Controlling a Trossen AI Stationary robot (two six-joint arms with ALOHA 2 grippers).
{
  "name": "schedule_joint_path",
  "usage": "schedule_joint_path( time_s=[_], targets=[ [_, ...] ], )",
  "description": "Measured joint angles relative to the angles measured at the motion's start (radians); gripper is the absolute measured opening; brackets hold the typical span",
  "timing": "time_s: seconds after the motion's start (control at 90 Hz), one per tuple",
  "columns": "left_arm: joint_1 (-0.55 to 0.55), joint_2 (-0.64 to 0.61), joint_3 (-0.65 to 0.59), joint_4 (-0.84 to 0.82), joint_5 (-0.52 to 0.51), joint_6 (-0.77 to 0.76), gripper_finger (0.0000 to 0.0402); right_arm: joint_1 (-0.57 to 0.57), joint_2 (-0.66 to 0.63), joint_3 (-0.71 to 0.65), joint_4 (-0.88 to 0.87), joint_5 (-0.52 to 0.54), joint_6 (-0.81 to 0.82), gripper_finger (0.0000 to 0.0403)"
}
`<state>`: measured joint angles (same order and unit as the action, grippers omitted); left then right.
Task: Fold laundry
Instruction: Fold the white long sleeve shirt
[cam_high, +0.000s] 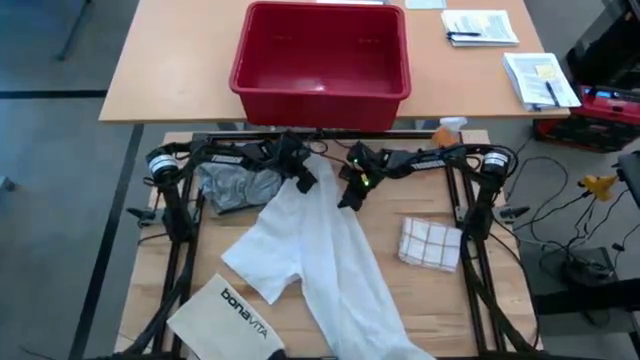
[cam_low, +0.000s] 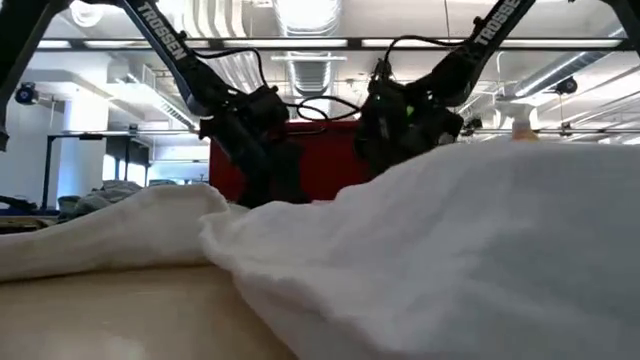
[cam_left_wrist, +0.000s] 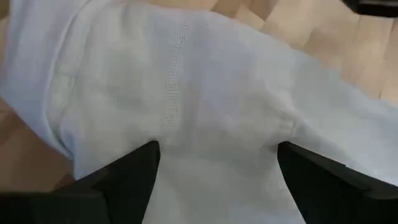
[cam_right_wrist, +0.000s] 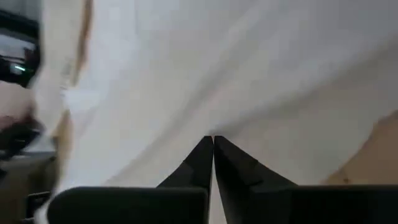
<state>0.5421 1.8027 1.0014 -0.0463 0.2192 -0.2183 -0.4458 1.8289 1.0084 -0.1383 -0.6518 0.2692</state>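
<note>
You are risking a lopsided lift: the right tool (cam_right_wrist: 212, 144) is pinching the white shirt (cam_high: 320, 240) closed, while the left tool (cam_left_wrist: 214, 163) is gaping wide, gripping nothing.

1. White shirt (cam_left_wrist: 205, 106) fills most of the frame; soft cloth with a fine woven texture.
2. A stitched seam line runs down the cloth, left of centre.
3. Wooden table (cam_left_wrist: 323, 43) shows bare past the cloth's far edge, and again at the left side (cam_left_wrist: 25, 155).
4. Left gripper (cam_left_wrist: 217, 180) at the bottom: two dark fingers (cam_left_wrist: 124, 180) set wide apart, cloth lying between them.
5. Cannot tell whether the fingers touch the cloth or hang above it.
6. A dark object shows at the top right corner, too cut off to identify.
</note>
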Motion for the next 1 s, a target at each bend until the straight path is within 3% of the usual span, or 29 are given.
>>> schedule_joint_path(
  time_s=[0.3,0.589,0.811,1.0],
  targets=[
    [-0.054,-0.225,-0.038,-0.094,-0.041,-0.006,0.0311,-0.012,0.06,-0.016,-0.022,0.061,-0.032,0.0],
    [-0.298,-0.449,-0.321,-0.06,-0.148,-0.233,0.0311,-0.093,0.056,-0.016,-0.068,0.094,-0.057,0.0],
    [-0.555,-0.515,-0.461,-0.04,-0.303,-0.441,0.0311,-0.129,0.051,-0.013,-0.147,0.118,-0.112,0.0],
    [-0.641,-0.467,-0.515,-0.015,-0.379,-0.511,0.0311,-0.143,0.031,-0.014,-0.172,0.135,-0.139,0.0]
  ],
)
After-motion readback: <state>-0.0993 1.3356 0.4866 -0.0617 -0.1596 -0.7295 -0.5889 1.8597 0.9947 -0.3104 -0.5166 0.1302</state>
